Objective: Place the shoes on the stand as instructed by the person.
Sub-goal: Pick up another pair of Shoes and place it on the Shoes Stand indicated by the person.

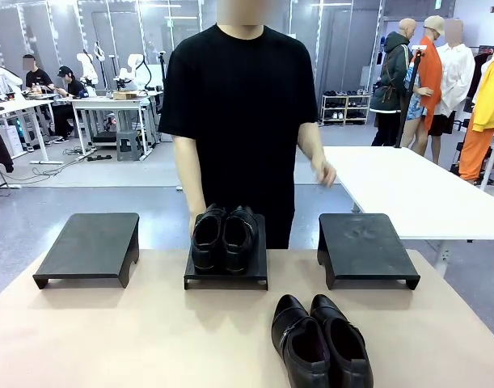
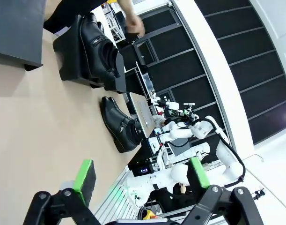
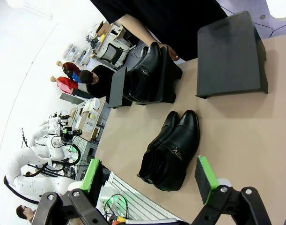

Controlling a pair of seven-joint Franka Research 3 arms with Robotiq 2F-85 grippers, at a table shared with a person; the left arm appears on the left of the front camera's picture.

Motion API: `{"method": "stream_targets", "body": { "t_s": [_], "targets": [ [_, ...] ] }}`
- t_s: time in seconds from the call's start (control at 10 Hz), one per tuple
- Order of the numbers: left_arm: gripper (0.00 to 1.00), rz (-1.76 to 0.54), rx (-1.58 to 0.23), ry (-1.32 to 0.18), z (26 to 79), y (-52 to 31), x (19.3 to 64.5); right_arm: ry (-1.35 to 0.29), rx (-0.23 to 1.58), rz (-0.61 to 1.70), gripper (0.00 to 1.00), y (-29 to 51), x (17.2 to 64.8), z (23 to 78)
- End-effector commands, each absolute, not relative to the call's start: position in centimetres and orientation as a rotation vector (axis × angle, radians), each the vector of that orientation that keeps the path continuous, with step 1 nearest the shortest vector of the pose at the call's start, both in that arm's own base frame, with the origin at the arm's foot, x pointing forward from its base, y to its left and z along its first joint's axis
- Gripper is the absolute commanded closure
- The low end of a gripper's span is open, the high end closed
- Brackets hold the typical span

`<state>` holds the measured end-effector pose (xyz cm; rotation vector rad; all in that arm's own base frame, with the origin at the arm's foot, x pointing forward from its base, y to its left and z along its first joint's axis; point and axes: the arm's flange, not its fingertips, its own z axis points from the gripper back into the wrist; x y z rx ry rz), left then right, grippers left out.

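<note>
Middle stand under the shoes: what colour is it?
The middle stand is matte black; the front view shows it best.

Pair of glossy black, pointed leather dress shoes [image 1: 224,237] stands side by side on the middle low black stand [image 1: 226,279]. Second such pair, with a small metal buckle [image 1: 319,343], rests together on the tan tabletop [image 1: 109,339], toes toward the person [image 1: 238,105].

You get bright, even light from above; soft shadows lie under the stands [image 1: 89,242], the shoes [image 1: 319,343] shine, and the wrist views bend at the edges.
</note>
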<state>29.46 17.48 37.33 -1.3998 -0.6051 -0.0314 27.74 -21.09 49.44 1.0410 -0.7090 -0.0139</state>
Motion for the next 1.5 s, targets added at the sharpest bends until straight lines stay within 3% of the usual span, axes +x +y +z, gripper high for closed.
{"method": "stream_targets", "body": {
  "t_s": [0.0, 1.4],
  "targets": [
    [0.0, -0.06, -1.393, -0.615, 37.81, 17.73, 28.96, -0.725, 1.05, -0.003, 0.0, -21.12, 27.75, 49.51],
    [0.0, -0.06, -1.393, -0.615, 37.81, 17.73, 28.96, -0.709, 1.041, -0.014, 0.0, -21.09, 27.74, 49.44]
  ]
}}
